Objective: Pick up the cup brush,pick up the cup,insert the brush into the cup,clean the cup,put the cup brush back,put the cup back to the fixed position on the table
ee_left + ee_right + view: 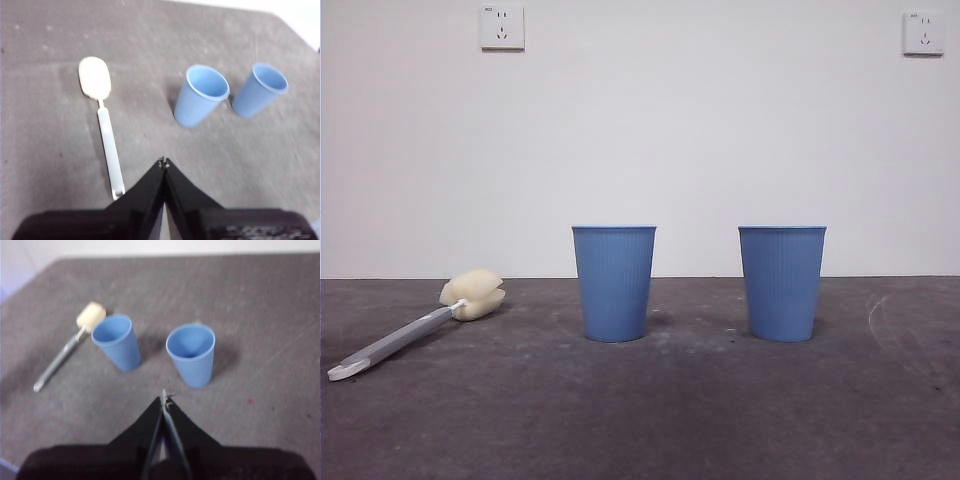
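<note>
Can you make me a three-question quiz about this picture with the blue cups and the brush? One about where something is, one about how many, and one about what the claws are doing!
1. Where is the cup brush?
A. Inside a cup
B. Lying on the table, off to one side of both cups
C. Held in a claw

2. How many blue cups are standing on the table?
A. One
B. Two
C. Three

3. How are the two claws right now?
A. Both shut, holding nothing
B. Both wide open
C. One is gripping a cup

Answers:
1. B, the brush lies flat on the table, apart from the near cup and the far cup.
2. B, two cups stand upright side by side.
3. A, the left claw and the right claw each have their jaws pressed together, above the table.
</note>
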